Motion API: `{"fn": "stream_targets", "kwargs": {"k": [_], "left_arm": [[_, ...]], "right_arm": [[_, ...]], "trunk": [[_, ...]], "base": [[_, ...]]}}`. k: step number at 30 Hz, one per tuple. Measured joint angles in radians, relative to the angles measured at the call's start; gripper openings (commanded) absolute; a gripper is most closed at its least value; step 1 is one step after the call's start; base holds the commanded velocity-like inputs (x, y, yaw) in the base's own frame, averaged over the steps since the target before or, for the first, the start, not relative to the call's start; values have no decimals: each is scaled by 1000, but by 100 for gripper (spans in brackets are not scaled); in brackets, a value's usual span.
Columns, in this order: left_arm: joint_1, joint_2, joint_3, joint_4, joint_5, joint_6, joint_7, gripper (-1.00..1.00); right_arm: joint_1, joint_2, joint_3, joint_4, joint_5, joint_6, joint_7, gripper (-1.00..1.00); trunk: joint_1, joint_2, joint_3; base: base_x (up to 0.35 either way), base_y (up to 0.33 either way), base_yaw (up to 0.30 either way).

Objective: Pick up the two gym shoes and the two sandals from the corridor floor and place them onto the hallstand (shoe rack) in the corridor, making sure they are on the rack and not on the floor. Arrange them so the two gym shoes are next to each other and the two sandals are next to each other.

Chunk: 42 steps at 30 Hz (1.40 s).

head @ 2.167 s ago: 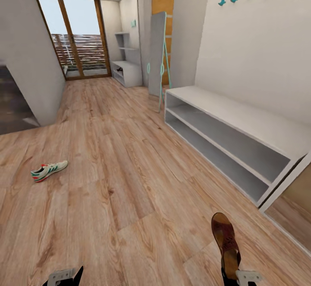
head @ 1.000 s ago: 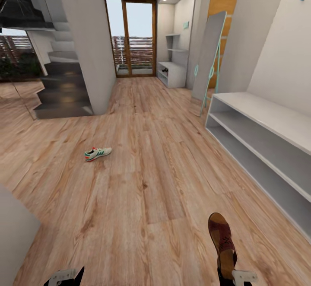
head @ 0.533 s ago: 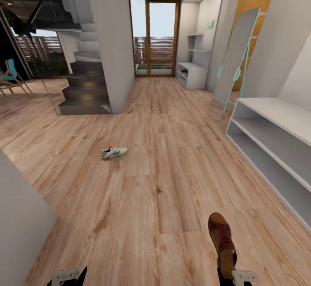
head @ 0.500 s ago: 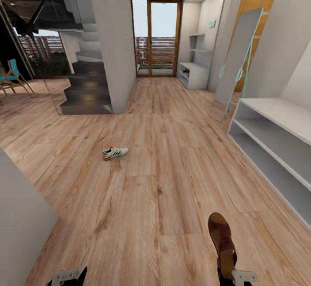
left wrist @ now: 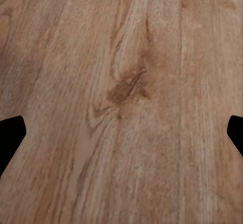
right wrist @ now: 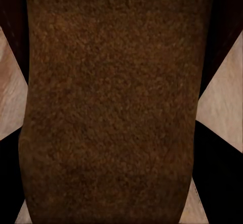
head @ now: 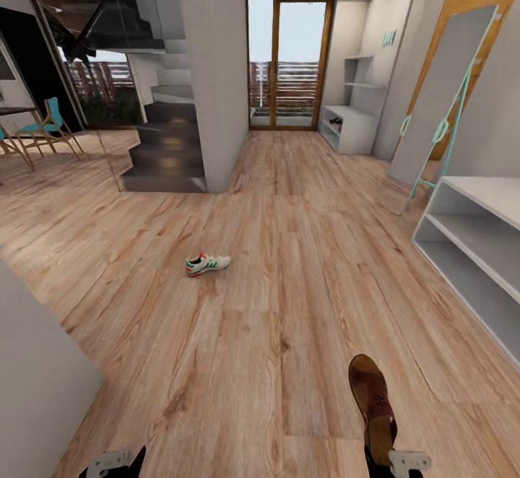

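Clamps the right gripper (head: 384, 463) on the heel end of a brown sandal (head: 372, 400), toe pointing ahead, low in the head view. Seen from the right wrist, presses dark fingers (right wrist: 215, 178) against both sides of the sandal's rough brown surface. Hangs the left gripper (left wrist: 121, 138) over bare wooden floor (head: 289, 283), fingers wide apart, with nothing between them.

Compared with two seconds ago, swings the whole head view to the left, so counts as a turn of the camera and base, not a move of the things. Sees the white shoe rack (head: 469, 247), earlier spread across the right half of the picture, now at the right edge, with just its near end and two open shelves showing. Brings the dark staircase (head: 166, 153) and a dining corner into sight at the left. Sees the one gym shoe (head: 207, 264), earlier at the far left, now nearer the middle, lying on the floor well ahead, side on. Keeps both grippers and the sandal at the same spots low in the picture throughout.

For the task, probably means heading for the gym shoe with the free left gripper while carrying the sandal, rather than going straight to the rack. Leaves nothing on the visible part of the rack so far. Gives no sight of the second gym shoe or the second sandal.
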Motion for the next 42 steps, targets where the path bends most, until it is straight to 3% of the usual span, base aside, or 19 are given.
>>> {"fn": "stream_targets", "kwargs": {"k": [15,26,42], "left_arm": [[0,0,0,0,0,0,0,100],[0,0,0,0,0,-1,0,100],[0,0,0,0,0,0,0,100]], "right_arm": [[0,2,-1,-2,-2,0,-3,-100],[0,4,-2,-5,-5,0,-5,-100],[0,3,-2,-10,-5,0,-4,-100]], "trunk": [[0,0,0],[0,0,0],[0,0,0]], "base": [[338,0,7],[338,0,202],[338,0,17]]}}
